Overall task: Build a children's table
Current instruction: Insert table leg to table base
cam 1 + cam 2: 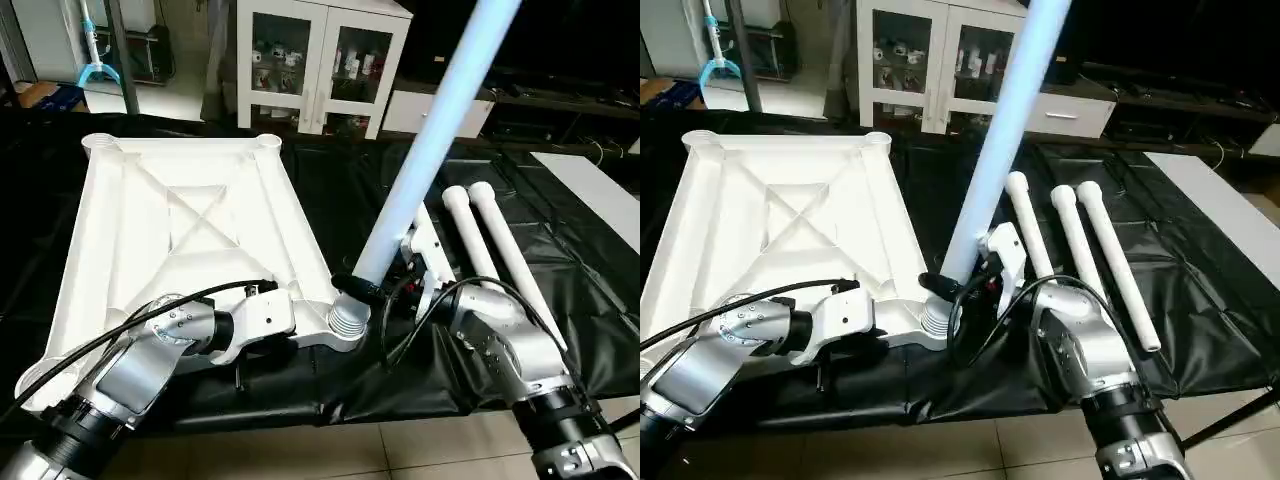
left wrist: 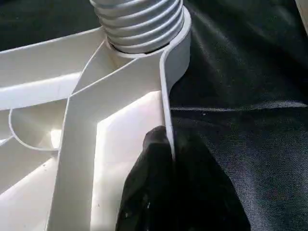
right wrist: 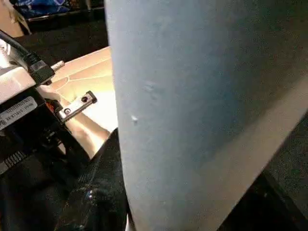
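One long white tube leg [image 1: 430,150] leans over the upturned white ribbed plastic tabletop [image 1: 150,230], clamped by the right gripper [image 1: 368,288] near the ribbed corner socket [image 1: 349,320]; it could cross-thread

Left wrist: left gripper [image 2: 166,159] pinches the tabletop's rim

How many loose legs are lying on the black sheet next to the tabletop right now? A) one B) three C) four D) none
B: the right eye view shows three loose legs lying side by side on the black sheet, while a fourth leg stands tilted at the tabletop corner socket, held by the right tool.
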Robot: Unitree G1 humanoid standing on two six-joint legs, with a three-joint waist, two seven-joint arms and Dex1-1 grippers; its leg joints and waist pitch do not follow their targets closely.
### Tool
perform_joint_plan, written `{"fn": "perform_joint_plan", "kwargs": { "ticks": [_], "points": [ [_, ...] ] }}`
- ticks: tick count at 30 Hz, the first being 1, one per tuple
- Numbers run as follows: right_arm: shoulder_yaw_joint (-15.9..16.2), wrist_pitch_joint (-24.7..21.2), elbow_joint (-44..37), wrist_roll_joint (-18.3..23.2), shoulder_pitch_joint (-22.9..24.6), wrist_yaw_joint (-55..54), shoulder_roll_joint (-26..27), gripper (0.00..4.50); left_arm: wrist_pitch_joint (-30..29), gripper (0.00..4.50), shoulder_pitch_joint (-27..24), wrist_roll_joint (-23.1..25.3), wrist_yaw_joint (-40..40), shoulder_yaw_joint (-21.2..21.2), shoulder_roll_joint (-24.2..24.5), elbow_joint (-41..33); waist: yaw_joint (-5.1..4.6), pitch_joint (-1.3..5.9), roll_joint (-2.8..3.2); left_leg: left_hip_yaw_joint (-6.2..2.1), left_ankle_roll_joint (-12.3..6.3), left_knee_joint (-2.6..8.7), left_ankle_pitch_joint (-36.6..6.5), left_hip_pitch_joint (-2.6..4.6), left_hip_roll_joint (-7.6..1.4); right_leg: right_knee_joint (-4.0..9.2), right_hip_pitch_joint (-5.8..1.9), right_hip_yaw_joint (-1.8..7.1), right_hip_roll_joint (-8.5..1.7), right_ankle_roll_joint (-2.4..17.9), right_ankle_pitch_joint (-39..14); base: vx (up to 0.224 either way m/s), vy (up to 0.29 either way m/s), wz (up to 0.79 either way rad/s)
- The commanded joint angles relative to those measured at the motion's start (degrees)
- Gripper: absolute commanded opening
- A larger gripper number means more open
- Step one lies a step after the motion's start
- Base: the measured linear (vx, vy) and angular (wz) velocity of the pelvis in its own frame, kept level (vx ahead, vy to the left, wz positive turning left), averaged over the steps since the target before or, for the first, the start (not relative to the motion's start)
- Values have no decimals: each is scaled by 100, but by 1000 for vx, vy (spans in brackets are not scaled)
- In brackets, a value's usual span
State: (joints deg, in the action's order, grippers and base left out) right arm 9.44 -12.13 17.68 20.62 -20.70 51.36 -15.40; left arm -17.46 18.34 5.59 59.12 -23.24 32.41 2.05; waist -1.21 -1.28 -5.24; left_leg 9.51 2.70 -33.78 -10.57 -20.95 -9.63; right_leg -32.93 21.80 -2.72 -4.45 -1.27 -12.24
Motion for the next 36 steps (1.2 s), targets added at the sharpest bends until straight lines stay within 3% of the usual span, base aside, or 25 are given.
{"fn": "perform_joint_plan", "kwargs": {
  "ticks": [1,4,6,8,9,10,11,12,13,14,15,16,17,18,19,20,21,22,23,25,27,29,32,34,36],
  "points": [
    [-113,-247,686,-579,336,-532,-233,182,140,0,-50,-84,74,-49,-45,11,-106,6,101,-319,548,586,-4475,230,-342,661,210,100,-378,256,-4021,0,0,0],
    [-308,-174,952,-662,279,-1208,-39,182,23,0,-16,-167,-127,82,-202,-60,-144,-1,117,-346,605,643,-4686,226,-342,659,166,26,-359,254,-3939,0,0,0],
    [-315,-146,1039,-732,266,-1397,-9,182,-31,0,-10,-195,-161,105,-246,-103,-178,-10,174,-359,674,762,-4966,203,-371,601,67,-84,-311,314,-3523,0,0,0],
    [-318,-108,1138,-812,243,-1602,24,182,-85,0,3,-214,-200,123,-291,-140,-137,-21,220,-290,712,1086,-5306,19,-436,255,-176,-182,-181,451,-2631,-26,14,-5],
    [-321,-6,1371,-1007,169,-2106,98,182,-212,0,54,-208,-333,157,-402,-225,13,-63,241,-80,729,1445,-5525,-211,-492,-305,-376,-234,-38,533,-1879,-84,-17,9],
    [-347,-3,1437,-1053,138,-2308,139,182,-288,0,83,-190,-403,173,-448,-239,266,3,159,210,674,1530,-5024,-211,-452,-565,-407,-109,-53,459,-1624,-62,-77,14],
    [-374,1,1507,-1102,106,-2520,181,182,-368,0,114,-170,-477,189,-496,-253,183,37,-29,246,649,1269,-4408,13,-393,-279,-151,82,-180,328,-2498,-62,-77,14],
    [-407,28,1639,-1229,38,-2973,257,182,-538,0,188,-140,-667,248,-624,-258,169,-2,-185,22,381,-440,-2301,750,-103,1037,794,369,-955,82,-5767,15,-103,-3],
    [-472,34,1863,-1475,-82,-3927,428,182,-1001,0,351,-123,-1041,384,-930,-309,125,60,-139,-489,114,-361,-460,-130,6,688,-119,724,-1080,241,-5399,60,-14,-37],
    [-472,34,1863,-1475,-82,-3927,428,182,-1001,0,351,-123,-1041,384,-930,-309,205,49,-61,-478,334,-36,-399,-206,-167,505,-249,551,-975,331,-4684,60,-14,-37],
    [-504,12,1951,-1481,-119,-4126,491,182,-1133,0,413,-80,-1170,404,-1030,-315,234,125,87,-348,717,398,-901,174,-335,211,70,238,-298,556,-2456,0,0,0],
    [-523,-2,2010,-1476,-143,-4242,532,182,-1209,0,453,-46,-1254,415,-1092,-315,175,103,148,-240,775,474,-1439,324,-393,69,129,195,-143,886,-567,-62,-15,29],
    [-537,7,2140,-1490,-203,-4455,581,182,-1307,0,519,3,-1390,435,-1199,-298,124,101,96,-168,649,508,-1733,268,-371,96,75,194,-146,986,-429,-62,-15,29],
    [-549,69,2288,-1511,-283,-4665,628,182,-1359,0,603,97,-1579,451,-1312,-253,170,43,115,-46,545,510,-2648,347,-339,271,191,247,-159,991,-1498,-64,-34,32],
    [-566,172,2440,-1559,-382,-4951,672,182,-1423,0,689,211,-1765,448,-1413,-211,141,18,109,-36,558,452,-3327,407,-294,398,313,265,-161,764,-2628,-39,-22,22],
    [-580,319,2564,-1610,-474,-5232,713,182,-1431,0,764,350,-1988,432,-1499,-175,109,59,101,-97,580,476,-3375,314,-306,418,232,260,-223,516,-3001,-39,-22,22],
    [-617,382,2592,-1601,-502,-5346,738,182,-1425,0,799,416,-2166,464,-1564,-131,101,78,104,-126,596,504,-3293,259,-323,408,175,253,-246,458,-2933,0,0,0],
    [-641,410,2596,-1586,-511,-5388,756,182,-1424,0,814,441,-2239,482,-1593,-110,99,111,107,-135,604,545,-2991,175,-339,393,98,255,-267,437,-2513,0,0,0],
    [-668,442,2599,-1568,-521,-5435,775,182,-1422,0,831,469,-2319,501,-1623,-88,103,116,125,-131,607,552,-2844,169,-350,376,99,258,-266,476,-2223,0,0,0],
    [-810,844,2562,-1424,-563,-5522,967,182,-1143,0,927,659,-2778,568,-1664,119,81,159,104,-59,546,521,-2048,89,-361,287,46,274,-258,668,-1086,0,0,0],
    [-856,1090,2434,-1332,-543,-5400,1065,182,-963,0,940,685,-2827,573,-1586,185,91,149,104,-22,444,504,-1939,62,-348,284,53,280,-248,723,-1133,0,0,0],
    [-890,1224,2315,-1260,-520,-5295,1103,182,-740,0,936,698,-2845,579,-1515,239,86,177,102,-22,418,487,-1763,10,-342,265,4,290,-268,755,-1073,0,0,0],
    [-1089,1563,1847,-770,-516,-4846,1194,182,319,0,766,701,-2228,233,-1000,336,124,213,134,25,229,425,-1109,6,-323,178,-52,290,-261,914,-213,55,-36,-1],
    [-1244,1502,1409,-386,-567,-4498,1210,182,832,0,714,725,-1965,93,-722,536,145,240,190,52,-14,389,-431,20,-310,64,-103,296,-231,1097,825,26,-18,0],
    [-1350,1341,1126,-99,-641,-4299,1176,182,1093,0,722,676,-1809,82,-591,743,140,234,178,57,-77,381,-280,3,-295,38,-124,289,-203,1190,1107,0,0,0]
  ]
}}
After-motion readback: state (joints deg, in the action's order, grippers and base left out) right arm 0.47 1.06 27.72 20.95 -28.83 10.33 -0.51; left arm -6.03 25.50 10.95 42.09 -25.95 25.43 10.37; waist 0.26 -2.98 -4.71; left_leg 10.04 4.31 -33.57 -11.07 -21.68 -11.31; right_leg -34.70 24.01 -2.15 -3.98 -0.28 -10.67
